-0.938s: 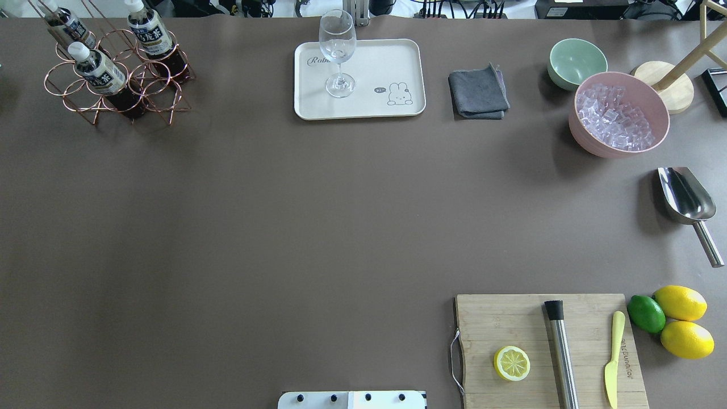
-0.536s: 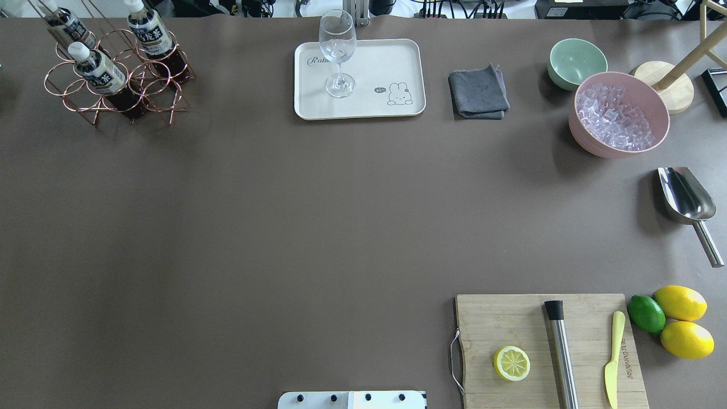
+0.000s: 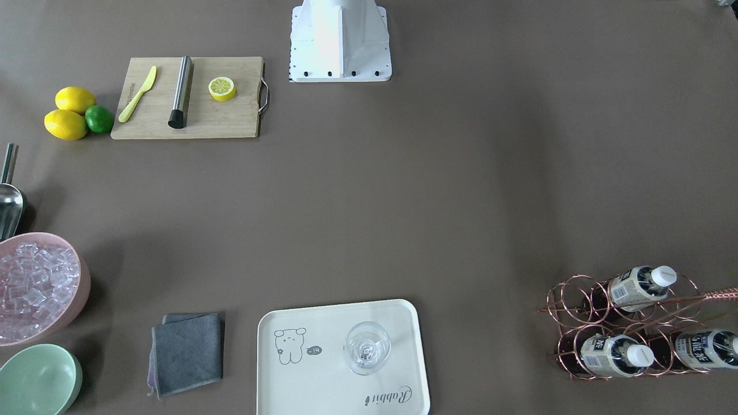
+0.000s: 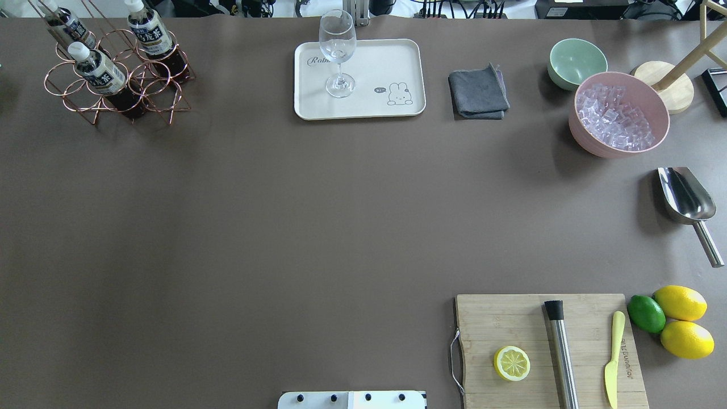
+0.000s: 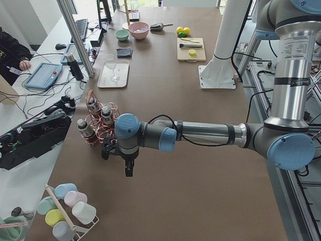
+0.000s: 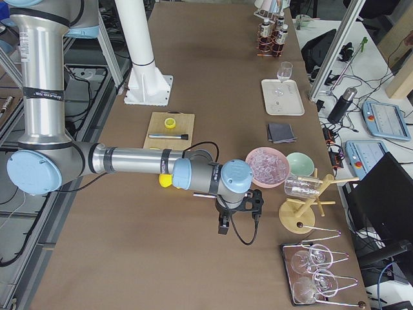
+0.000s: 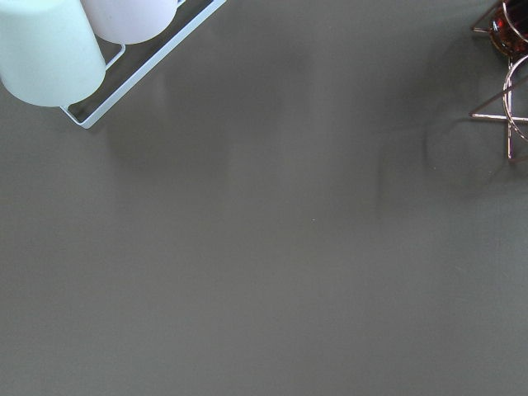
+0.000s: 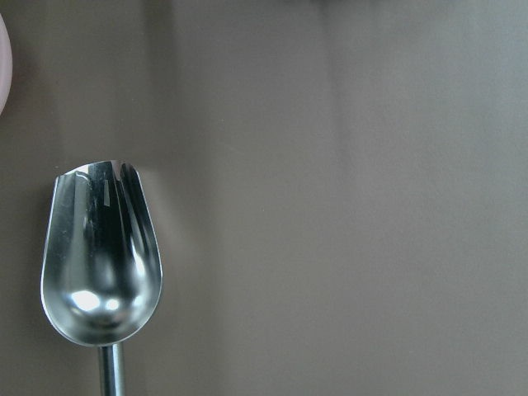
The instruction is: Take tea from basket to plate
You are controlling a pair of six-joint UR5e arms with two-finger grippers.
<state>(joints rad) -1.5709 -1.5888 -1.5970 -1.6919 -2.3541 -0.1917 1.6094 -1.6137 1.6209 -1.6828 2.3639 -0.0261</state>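
Three tea bottles [image 4: 102, 72] [image 4: 149, 34] [image 4: 67, 25] with white caps stand in the rose-gold wire basket [image 4: 164, 94] at the far left corner. The cream plate [image 4: 392, 62] with the rabbit drawing lies at the far middle and bears a wine glass [image 4: 338, 51]. My left gripper [image 5: 129, 169] hangs over the table just short of the basket [image 5: 98, 123], seen only in the exterior left view; I cannot tell its state. My right gripper [image 6: 222, 226] hangs near the pink bowl, seen only in the exterior right view; I cannot tell its state.
A grey cloth [image 4: 478, 92], mint bowl [image 4: 576, 61], pink bowl of ice [image 4: 619, 113] and steel scoop [image 4: 687, 204] lie at the right. A cutting board [image 4: 548, 346] holds a lemon half, muddler and knife. A cup rack [image 7: 49, 49] stands left of the basket.
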